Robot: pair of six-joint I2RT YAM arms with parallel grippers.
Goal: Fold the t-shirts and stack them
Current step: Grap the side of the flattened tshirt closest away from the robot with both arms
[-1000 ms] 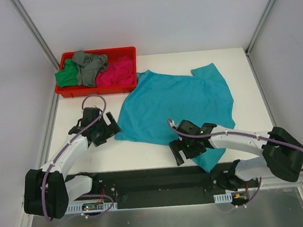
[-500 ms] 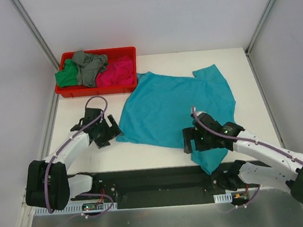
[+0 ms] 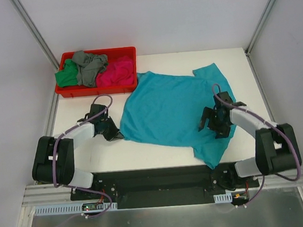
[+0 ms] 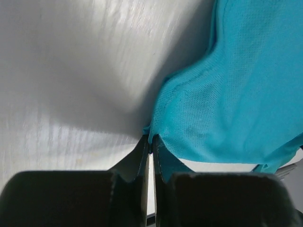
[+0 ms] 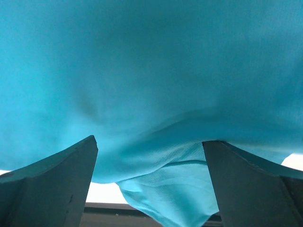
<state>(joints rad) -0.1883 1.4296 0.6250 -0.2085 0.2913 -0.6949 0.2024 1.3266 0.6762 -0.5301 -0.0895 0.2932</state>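
A teal t-shirt (image 3: pixel 172 109) lies spread on the white table, its near right part hanging toward the front edge. My left gripper (image 3: pixel 112 132) is at the shirt's near left corner. In the left wrist view its jaws (image 4: pixel 151 145) are pressed together with the teal hem (image 4: pixel 227 104) pinched between the tips. My right gripper (image 3: pixel 214 120) sits over the shirt's right side. In the right wrist view it (image 5: pixel 150 142) stands open, its fingers (image 5: pixel 61 175) wide apart over teal cloth (image 5: pixel 151 71) with a fold of fabric between them.
A red bin (image 3: pixel 96 90) at the back left holds a green t-shirt (image 3: pixel 66 76), a grey t-shirt (image 3: pixel 89 66) and a magenta t-shirt (image 3: pixel 116 73), all crumpled. A black base strip (image 3: pixel 158 180) runs along the table's front edge. Grey walls close in both sides.
The left gripper has slid right onto the teal shirt's near left corner and shut on it. The right arm has swung from the shirt's front edge to its right side, still open.
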